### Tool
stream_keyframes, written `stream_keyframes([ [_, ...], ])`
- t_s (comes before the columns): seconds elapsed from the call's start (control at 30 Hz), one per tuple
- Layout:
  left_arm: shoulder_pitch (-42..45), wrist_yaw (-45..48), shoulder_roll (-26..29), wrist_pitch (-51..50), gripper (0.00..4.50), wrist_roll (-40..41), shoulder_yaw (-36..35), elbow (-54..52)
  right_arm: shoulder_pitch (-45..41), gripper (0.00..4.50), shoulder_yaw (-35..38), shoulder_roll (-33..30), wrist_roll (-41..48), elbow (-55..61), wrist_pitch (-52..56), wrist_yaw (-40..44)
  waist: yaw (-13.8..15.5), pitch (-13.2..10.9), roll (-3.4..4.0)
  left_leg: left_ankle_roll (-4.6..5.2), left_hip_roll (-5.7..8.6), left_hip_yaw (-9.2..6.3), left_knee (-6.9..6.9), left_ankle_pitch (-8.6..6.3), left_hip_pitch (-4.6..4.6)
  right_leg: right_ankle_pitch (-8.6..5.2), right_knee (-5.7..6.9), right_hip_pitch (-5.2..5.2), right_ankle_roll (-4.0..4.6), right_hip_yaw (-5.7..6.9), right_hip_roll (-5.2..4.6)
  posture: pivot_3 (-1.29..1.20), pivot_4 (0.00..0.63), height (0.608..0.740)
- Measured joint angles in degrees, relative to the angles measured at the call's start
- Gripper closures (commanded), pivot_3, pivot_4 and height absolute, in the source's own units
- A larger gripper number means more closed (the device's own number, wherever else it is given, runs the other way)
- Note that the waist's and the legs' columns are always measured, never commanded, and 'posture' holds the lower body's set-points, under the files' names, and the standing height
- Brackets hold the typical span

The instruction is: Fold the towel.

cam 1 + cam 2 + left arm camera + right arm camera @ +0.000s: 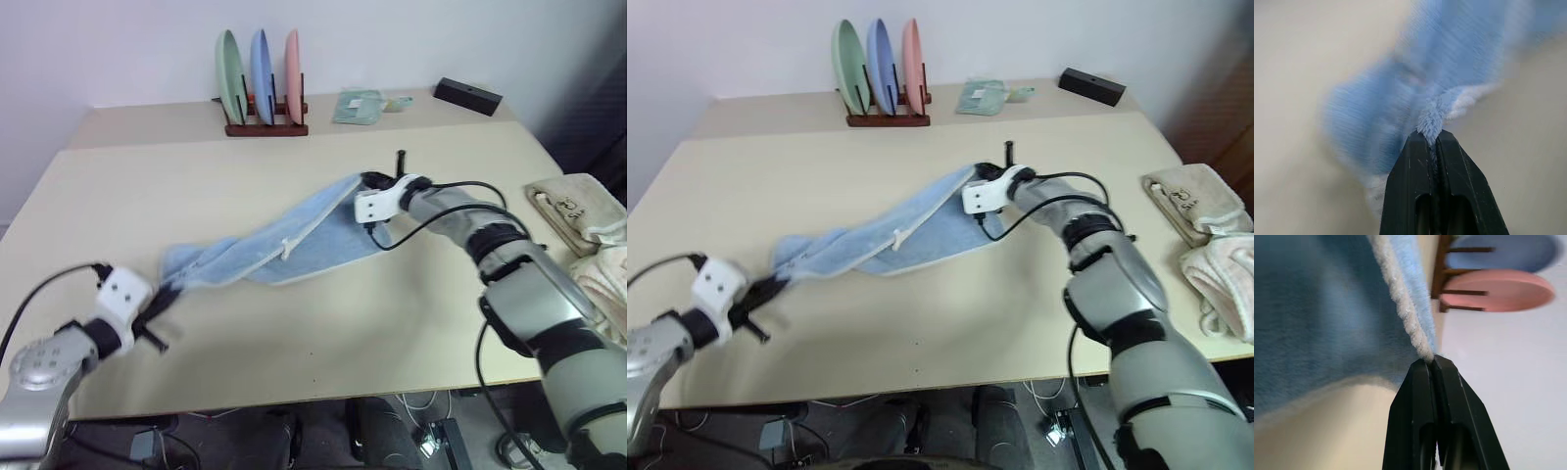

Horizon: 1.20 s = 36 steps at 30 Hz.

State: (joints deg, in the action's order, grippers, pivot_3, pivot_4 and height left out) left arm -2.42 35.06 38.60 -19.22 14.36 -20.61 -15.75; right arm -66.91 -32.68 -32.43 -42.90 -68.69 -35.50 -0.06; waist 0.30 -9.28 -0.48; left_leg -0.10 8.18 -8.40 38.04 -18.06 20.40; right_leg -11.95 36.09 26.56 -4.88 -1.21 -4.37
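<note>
One light blue towel (274,245) stretches, twisted, between two tools, its long axis running from the left tool (162,305) up to the right tool (370,184). Each tool is clamped tight on an opposite end (the left gripper is nearer). It hangs partly over one beige counter (196,176). Beyond the right tool stand three plates (260,64).

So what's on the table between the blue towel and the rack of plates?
Nothing: in the left eye view, bare table runs from the towel up to the plate rack.
</note>
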Motion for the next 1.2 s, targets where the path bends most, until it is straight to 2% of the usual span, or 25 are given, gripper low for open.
stream_keyframes([
  [0.1, 14.3, -3.7, 0.4, 1.4, 4.5, -0.9, -0.1, 8.1, 0.4, 4.47, 3.8, -4.3, 2.9, 4.0, -0.1, 1.6, -0.2, 0.0, 0.0, 0.0, 0.0, 0.09, -0.02, 0.0, -0.09, 0.04, -0.03, -0.07, -0.05, -0.06, -0.02, 0.0, 0.15, 0.74],
  [0.17, 23.9, -6.0, 0.5, 3.8, 4.5, -2.8, 1.5, 15.4, -0.5, 4.47, 4.8, -5.1, 3.3, 5.1, 0.9, 1.7, -0.9, 0.0, 0.0, 0.0, 0.0, 0.12, -0.02, 0.0, -0.07, 0.05, -0.02, -0.03, -0.07, -0.07, -0.02, 0.0, 0.15, 0.74],
  [0.3, 45.8, -12.8, -0.2, 12.1, 4.5, -7.3, 4.6, 33.7, -7.0, 4.47, 6.0, -5.7, 3.2, 5.5, 3.9, 0.2, -1.7, 0.0, -0.05, 0.0, 0.0, 0.27, -0.06, 0.01, 0.23, 0.09, 0.02, 0.35, -0.11, -0.09, -0.05, 0.0, 0.15, 0.74],
  [0.4, 54.8, -15.5, 0.2, 18.0, 4.5, -8.5, 4.6, 40.9, -11.8, 4.47, 8.4, -7.3, 3.8, 7.2, 4.7, -1.1, -2.5, 0.0, -0.06, 0.06, 0.0, 0.34, -0.15, -0.03, 0.21, 0.08, -0.03, 0.39, -0.12, -0.03, -0.13, 0.0, 0.15, 0.74],
  [0.5, 57.0, -14.6, 0.5, 19.9, 4.5, -8.1, 4.6, 44.4, -12.4, 4.47, 10.7, -8.6, 6.1, 9.9, 4.2, 0.4, -3.0, 0.0, -0.06, 0.13, 0.0, 0.43, -0.16, -0.07, 0.22, 0.1, -0.05, 0.41, -0.16, -0.01, -0.15, 0.0, 0.15, 0.74],
  [0.57, 53.9, -12.0, 1.7, 19.8, 4.5, -7.5, 4.6, 43.6, -10.7, 4.47, 12.3, -9.3, 8.9, 12.5, 3.3, 4.1, -3.4, 0.0, -0.05, 0.14, 0.0, 0.46, -0.15, -0.08, 0.21, 0.1, -0.06, 0.44, -0.16, -0.02, -0.15, 0.0, 0.15, 0.74],
  [0.6, 49.6, -9.9, 2.7, 19.4, 4.5, -6.9, 4.6, 40.9, -8.2, 4.47, 13.7, -9.6, 11.7, 15.4, 2.5, 7.7, -3.6, 0.0, -0.03, 0.14, -0.03, 0.47, -0.17, -0.08, 0.13, 0.1, -0.05, 0.39, -0.16, -0.04, -0.14, 0.0, 0.15, 0.74],
  [0.77, 26.5, -2.2, 3.9, 14.5, 4.5, -3.5, 4.0, 28.3, 10.7, 4.47, 15.9, -12.7, 24.3, 30.7, 4.0, 27.9, -3.7, 0.0, -0.04, 0.26, -0.05, 0.47, 0.04, -0.16, 0.24, 0.13, 0.04, 0.41, -0.21, -0.04, -0.14, 0.0, 0.15, 0.74],
  [0.83, 16.5, 0.4, 4.5, 12.6, 4.5, -2.2, 3.3, 22.1, 20.3, 4.47, 16.1, -15.7, 29.1, 38.2, 7.6, 36.4, -3.3, 0.0, -0.02, 0.3, -0.04, 0.49, 0.04, -0.19, 0.28, 0.13, 0.0, 0.42, -0.21, -0.05, -0.15, 0.0, 0.15, 0.74],
  [0.93, 6.5, 3.6, 4.9, 7.6, 4.5, 1.1, 1.7, 13.8, 29.8, 4.47, 17.1, -19.0, 34.9, 49.1, 14.2, 45.3, -2.4, -0.1, 0.02, 0.32, -0.04, 0.55, 0.15, -0.2, 0.31, 0.16, 0.02, 0.41, -0.24, -0.08, -0.15, 0.0, 0.15, 0.74],
  [1.0, -3.9, 7.6, 6.1, 4.4, 4.5, 4.7, -1.1, 5.5, 37.8, 4.47, 20.4, -24.7, 40.8, 58.7, 20.6, 51.6, -1.6, -0.1, 0.07, 0.44, -0.06, 0.58, 0.07, -0.29, 0.06, 0.14, -0.09, 0.19, -0.25, -0.1, -0.16, 0.0, 0.15, 0.74],
  [1.2, -14.5, 12.3, 7.5, -4.1, 4.5, 11.0, -5.2, -3.7, 49.0, 4.47, 27.6, -32.3, 50.9, 74.1, 35.1, 61.9, 0.0, -0.1, 0.09, 0.81, -0.11, 0.6, 0.16, -0.51, -0.29, 0.14, -0.24, -0.33, -0.26, -0.02, -0.16, 0.0, 0.15, 0.74],
])
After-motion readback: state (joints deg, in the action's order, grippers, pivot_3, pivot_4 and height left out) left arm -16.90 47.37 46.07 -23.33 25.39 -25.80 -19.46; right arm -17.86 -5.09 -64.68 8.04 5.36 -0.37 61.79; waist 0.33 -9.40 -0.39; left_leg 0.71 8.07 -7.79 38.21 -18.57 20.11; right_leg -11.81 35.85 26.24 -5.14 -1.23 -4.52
